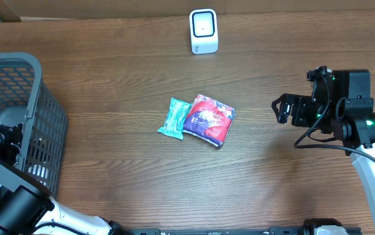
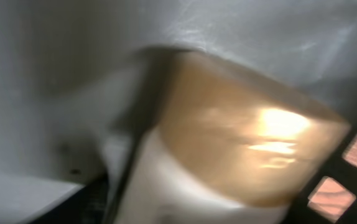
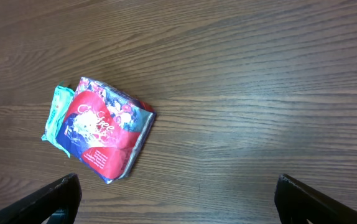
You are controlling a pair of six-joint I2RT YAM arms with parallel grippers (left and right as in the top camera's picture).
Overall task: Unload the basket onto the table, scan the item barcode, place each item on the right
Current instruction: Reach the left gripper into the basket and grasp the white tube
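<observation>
A white barcode scanner stands at the table's far edge. Mid-table, a red printed packet lies against a teal packet. To their right my right gripper hovers open with nothing between its fingers. My left arm reaches down into the grey basket at the left. Its wrist view is blurred and filled by a tan-and-white item very close to the camera. Only one left fingertip shows there, so a grip cannot be made out.
The basket's mesh wall shows at the right edge of the left wrist view. Bare wood surrounds the two packets and lies between them and the scanner.
</observation>
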